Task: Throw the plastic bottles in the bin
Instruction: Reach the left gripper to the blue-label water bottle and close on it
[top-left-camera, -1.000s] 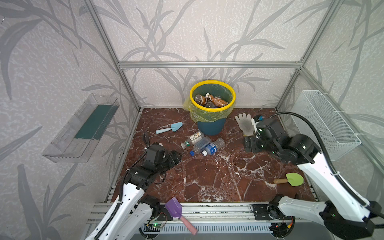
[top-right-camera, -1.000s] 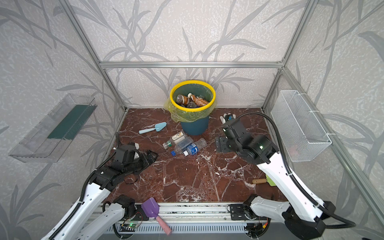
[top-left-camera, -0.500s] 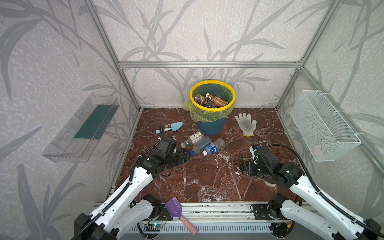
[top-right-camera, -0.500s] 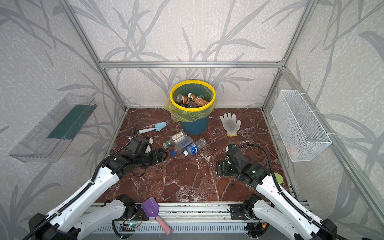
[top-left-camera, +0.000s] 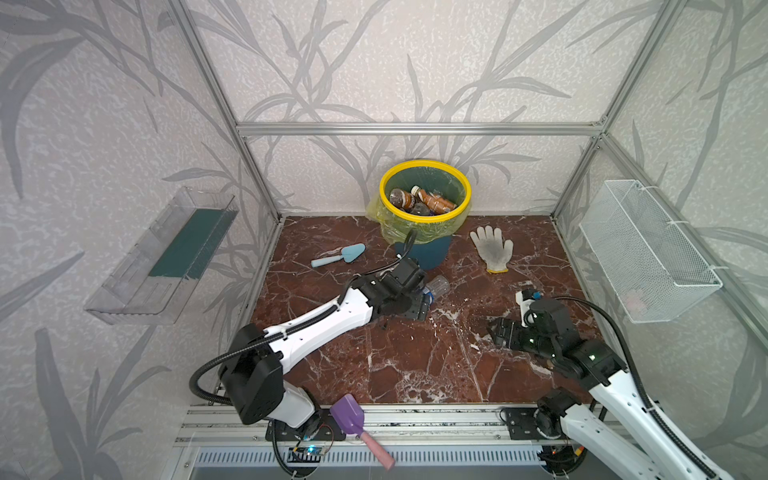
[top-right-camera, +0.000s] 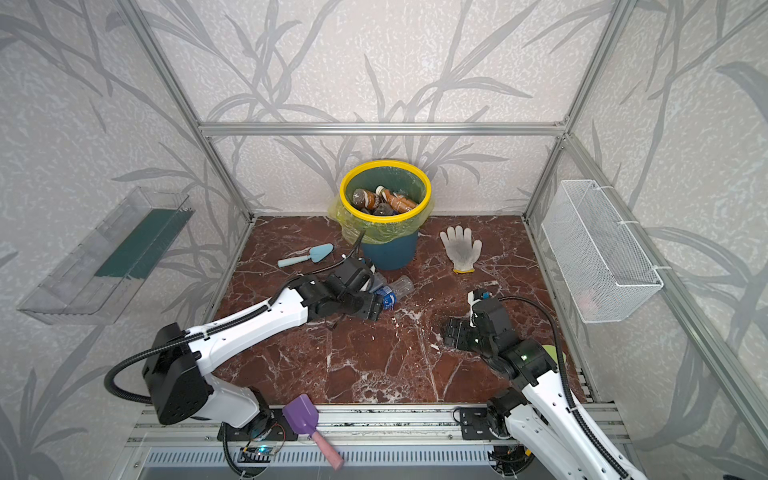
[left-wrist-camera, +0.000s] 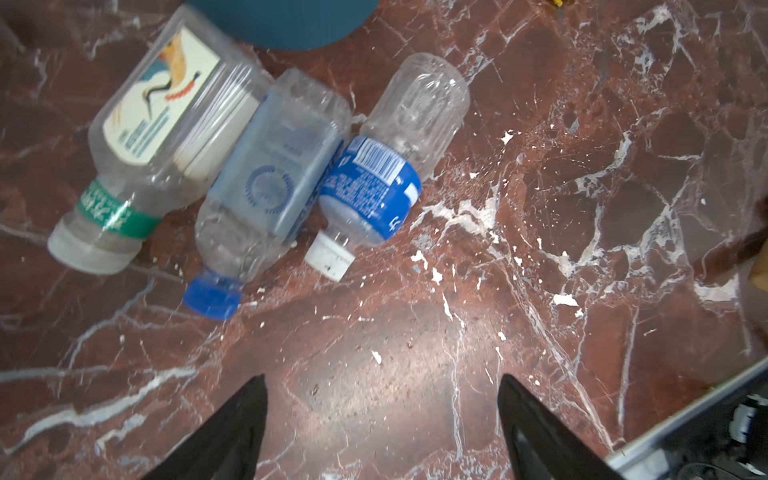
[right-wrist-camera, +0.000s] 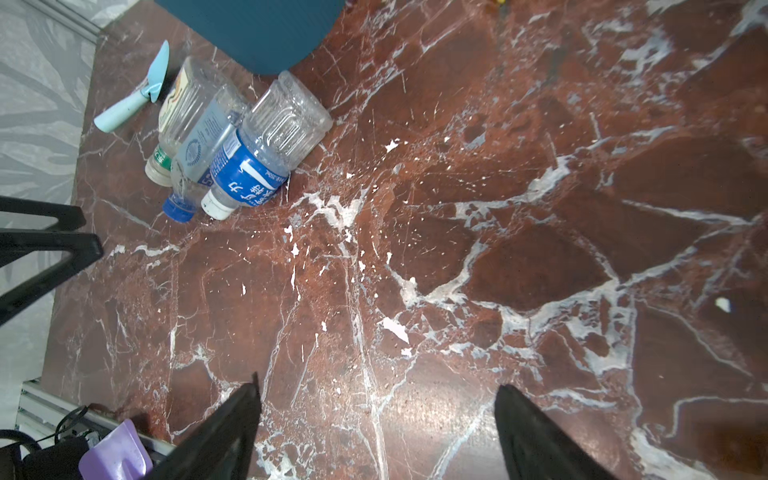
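Three plastic bottles lie side by side on the marble floor against the bin's foot: one with a green band (left-wrist-camera: 153, 137), one with a blue cap (left-wrist-camera: 266, 183) and one with a blue label (left-wrist-camera: 386, 166). In both top views the clear end and part of the blue label of a bottle (top-left-camera: 438, 286) (top-right-camera: 401, 286) show past my left gripper (top-left-camera: 415, 309) (top-right-camera: 372, 309). The left gripper (left-wrist-camera: 380, 380) is open and empty, just short of the bottle caps. The bin (top-left-camera: 425, 163) (top-right-camera: 384, 164) holds several brown bottles (top-left-camera: 432, 201). My right gripper (top-left-camera: 496, 332) (right-wrist-camera: 376, 386) hovers open and empty over bare floor at the right.
A light-blue trowel (top-left-camera: 338, 255) lies left of the bin and a white glove (top-left-camera: 492, 249) right of it. A purple scoop (top-left-camera: 349, 417) rests on the front rail. A wire basket (top-left-camera: 648, 249) hangs on the right wall, a clear tray (top-left-camera: 162, 253) on the left.
My left arm has stretched forward and rightward up to the bottles beside the bin. My right arm has come down lower over the right of the floor.
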